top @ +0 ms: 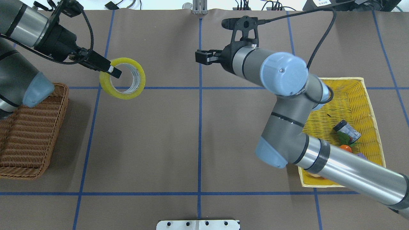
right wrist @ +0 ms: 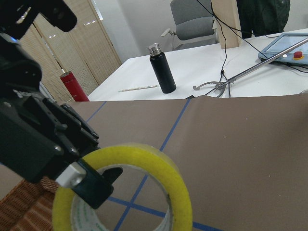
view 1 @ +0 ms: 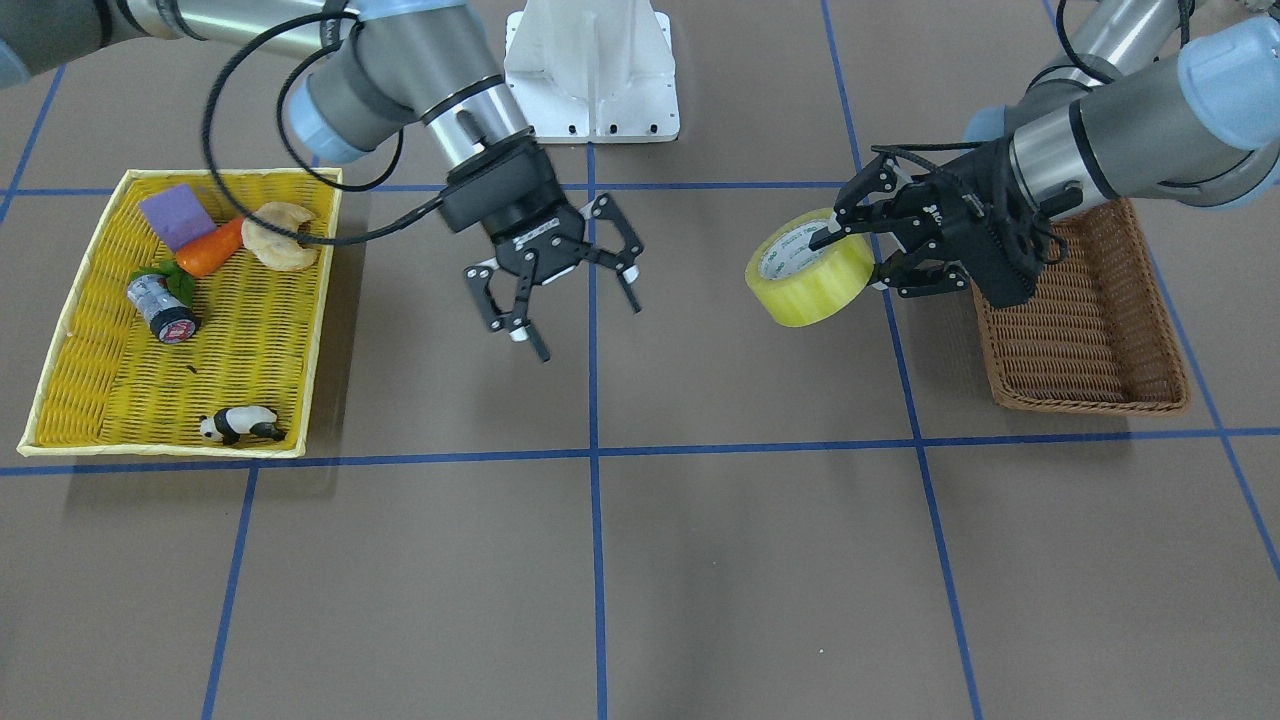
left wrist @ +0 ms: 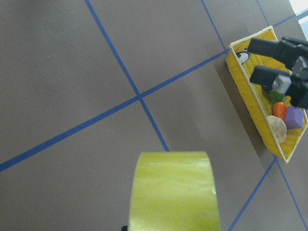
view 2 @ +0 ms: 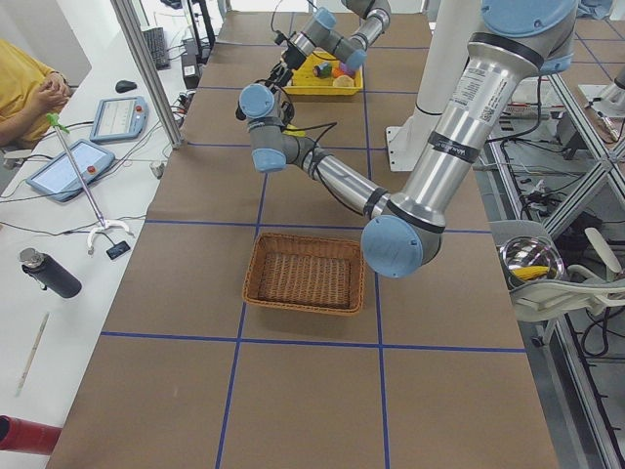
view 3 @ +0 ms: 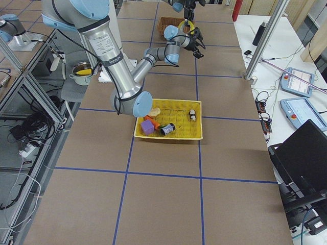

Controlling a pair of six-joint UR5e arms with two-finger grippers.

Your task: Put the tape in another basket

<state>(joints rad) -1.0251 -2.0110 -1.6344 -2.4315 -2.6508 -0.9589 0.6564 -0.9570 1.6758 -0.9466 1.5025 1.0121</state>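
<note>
The yellow tape (view 1: 812, 270) hangs in the air over the table, and my left gripper (view 1: 850, 262) is shut on its wall, one finger inside the white core and one outside. The overhead view shows the tape (top: 122, 82) just beyond the brown wicker basket (top: 27, 134), which holds nothing. That basket (view 1: 1090, 340) lies under my left wrist. My right gripper (view 1: 580, 318) hovers open and empty near the table's middle. The right wrist view shows the tape (right wrist: 144, 168) on a left finger (right wrist: 84, 179). The tape (left wrist: 173, 192) fills the bottom of the left wrist view.
A yellow basket (view 1: 250, 350) on my right side holds a small can (view 1: 160, 306), a carrot (view 1: 210, 250), a purple block (view 1: 177, 213), a bread piece (view 1: 280, 236) and a panda toy (view 1: 238, 425). The white mount (view 1: 590, 70) stands at the table's edge. A person (view 2: 24, 93) sits beside the table.
</note>
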